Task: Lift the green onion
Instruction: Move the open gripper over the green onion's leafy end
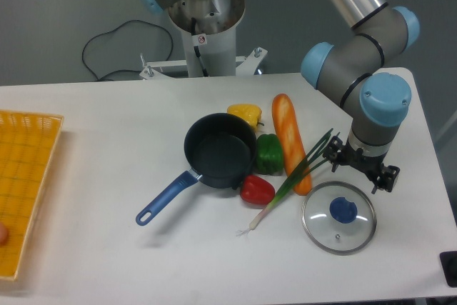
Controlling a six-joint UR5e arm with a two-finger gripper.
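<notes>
The green onion [285,189] lies on the white table, its white rooted end at the lower left and its dark green leaves reaching up right across the lower end of an orange baguette [290,141]. My gripper [360,166] hangs just right of the leaf tips, pointing down. Its black fingers [335,153] stand spread apart and hold nothing. The left finger is close to the leaf tips; I cannot tell whether it touches them.
A glass lid with a blue knob [338,216] lies just below the gripper. A dark pan with a blue handle [220,151], a green bell pepper [269,153], a red pepper [257,189] and a yellow pepper [245,113] sit left of the onion. A yellow basket [21,176] is at the far left.
</notes>
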